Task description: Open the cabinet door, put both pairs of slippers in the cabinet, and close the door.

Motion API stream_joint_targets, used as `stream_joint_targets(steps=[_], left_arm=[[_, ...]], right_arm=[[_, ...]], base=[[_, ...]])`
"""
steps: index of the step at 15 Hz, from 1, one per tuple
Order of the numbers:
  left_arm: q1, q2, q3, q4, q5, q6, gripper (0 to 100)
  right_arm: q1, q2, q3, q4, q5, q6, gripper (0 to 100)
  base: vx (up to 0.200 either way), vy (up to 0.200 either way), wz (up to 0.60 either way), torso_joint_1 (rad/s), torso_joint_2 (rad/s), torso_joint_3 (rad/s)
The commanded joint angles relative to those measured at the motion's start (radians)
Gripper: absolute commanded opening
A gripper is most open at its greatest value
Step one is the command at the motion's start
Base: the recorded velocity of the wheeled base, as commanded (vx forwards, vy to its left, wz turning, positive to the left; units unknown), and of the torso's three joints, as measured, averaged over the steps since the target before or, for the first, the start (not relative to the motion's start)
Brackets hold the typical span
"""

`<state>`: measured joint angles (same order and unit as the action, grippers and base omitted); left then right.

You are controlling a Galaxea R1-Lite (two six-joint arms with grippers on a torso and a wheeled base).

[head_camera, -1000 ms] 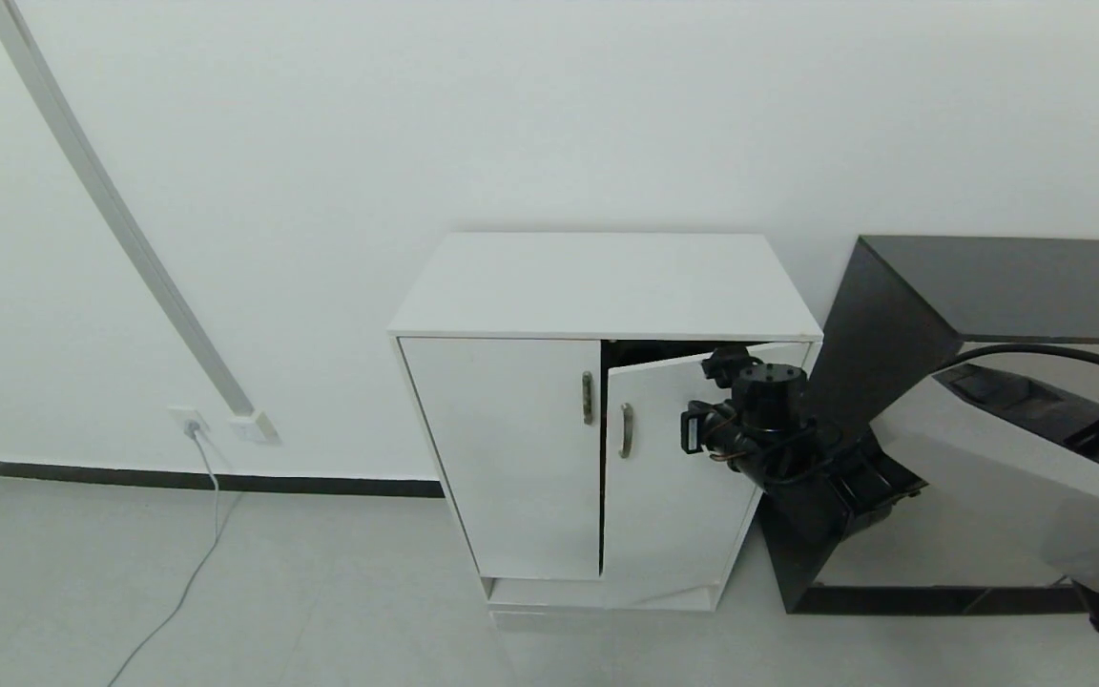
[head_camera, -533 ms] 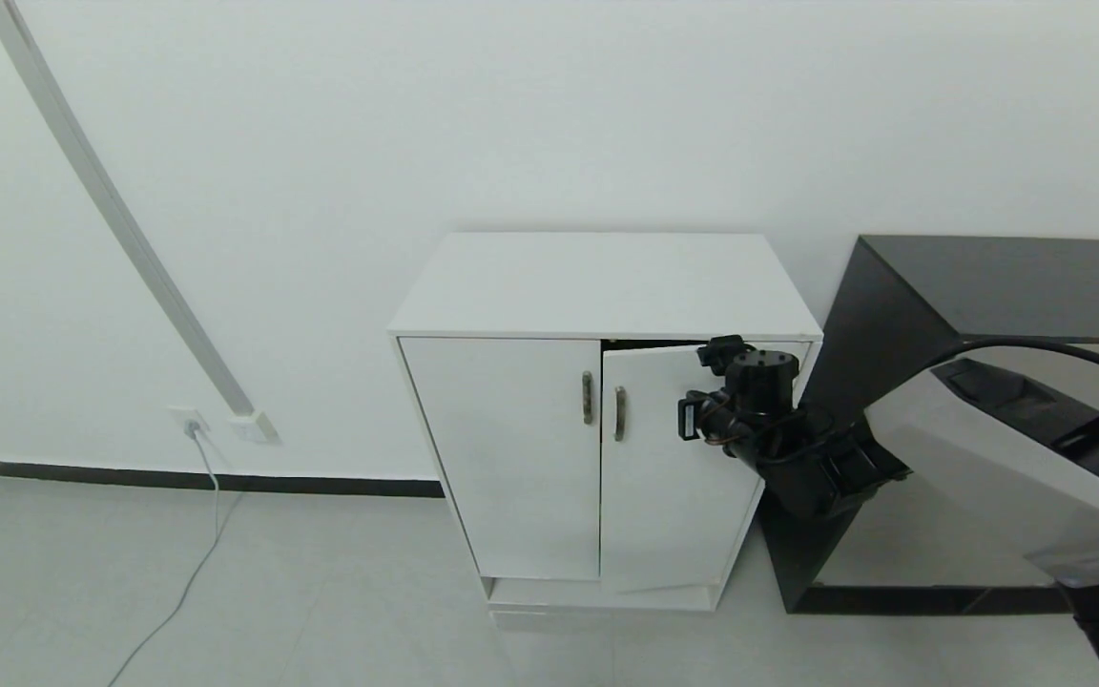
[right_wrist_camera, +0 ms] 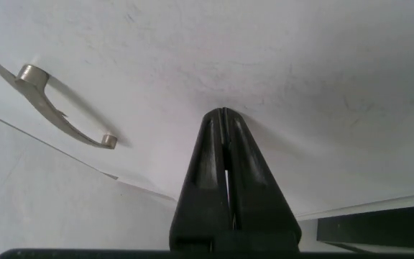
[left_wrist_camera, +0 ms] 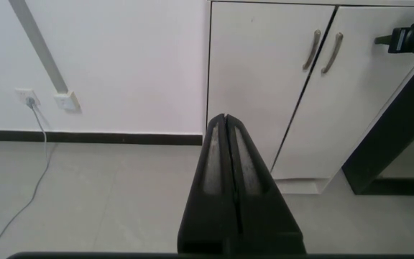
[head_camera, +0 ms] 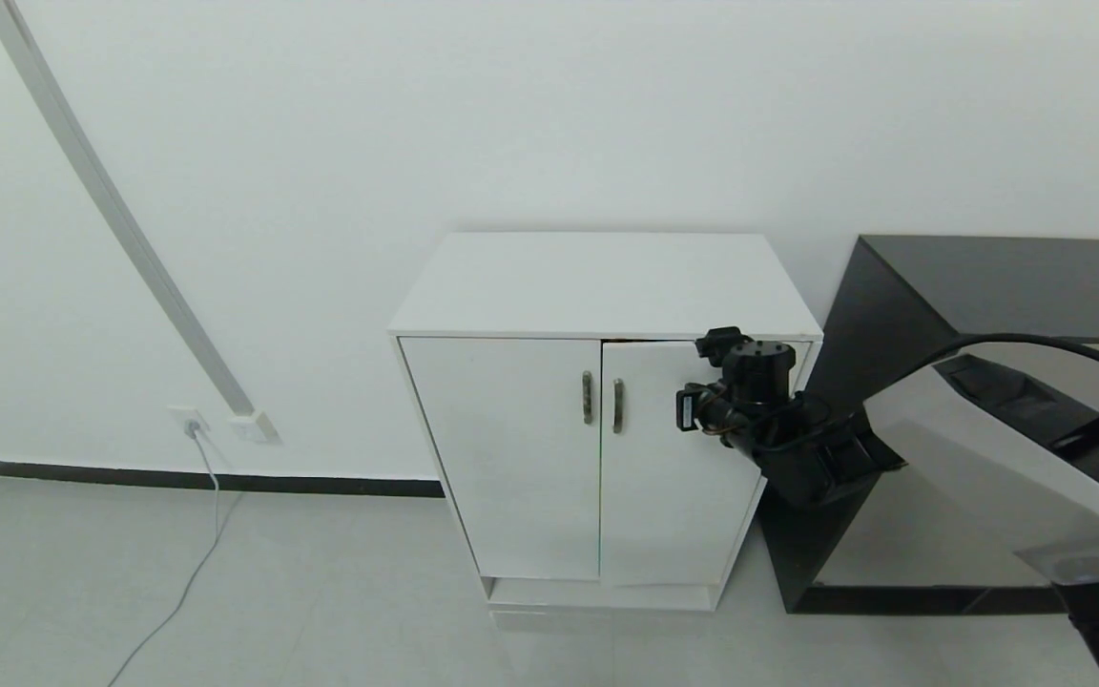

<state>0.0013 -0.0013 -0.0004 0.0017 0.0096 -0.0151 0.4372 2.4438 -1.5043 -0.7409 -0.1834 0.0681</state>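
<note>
A white wall [head_camera: 549, 114] fills the back, and a pale tiled floor [head_camera: 321, 611] lies below it, the two parted by a dark baseboard [head_camera: 225, 480]. A black glossy unit [head_camera: 893, 315] stands against the wall on the right, just beside the cabinet [head_camera: 597, 281]. The cabinet is white and low with a flat top, and it stands with its back to the wall. It has two doors. The left door [head_camera: 502, 458] sits flush. The right door [head_camera: 664, 506] lies almost level with it, and a thin dark slit shows under the cabinet top along its upper edge. A grey conduit [head_camera: 111, 205] runs slantwise down the wall on the left, and a thin cable [head_camera: 192, 563] trails from there across the floor.

The right gripper [right_wrist_camera: 223, 115] is clenched, its fingers together with nothing between them. Its tips press on the face of the right door, high up about midway across. The left gripper [left_wrist_camera: 225, 124] is also clenched and empty. It is held low over the floor, well apart from the cabinet and on its left side.

Two slim metal handles stand upright on either side of the seam between the doors, the left handle [head_camera: 588, 397] and the right handle [head_camera: 618, 405]. A socket [head_camera: 189, 420] sits low on the wall, where the cable plugs in.
</note>
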Motion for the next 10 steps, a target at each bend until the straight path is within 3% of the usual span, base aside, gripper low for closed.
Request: stream_joint_targets(steps=[1, 10], left_arm=[[0.0, 0.001, 0.0, 0.0, 0.001, 0.0, 0], [0.0, 0.001, 0.0, 0.0, 0.0, 0.0, 0]], right_arm=[[-0.002, 0.007, -0.014, 0.001, -0.001, -0.001, 0], [-0.009, 0.021, -0.042, 0.011, -0.002, -0.002, 0]], base=[[0.0, 0.0, 0.0, 0.0, 0.0, 0.0], [0.0, 0.0, 0.0, 0.0, 0.0, 0.0]])
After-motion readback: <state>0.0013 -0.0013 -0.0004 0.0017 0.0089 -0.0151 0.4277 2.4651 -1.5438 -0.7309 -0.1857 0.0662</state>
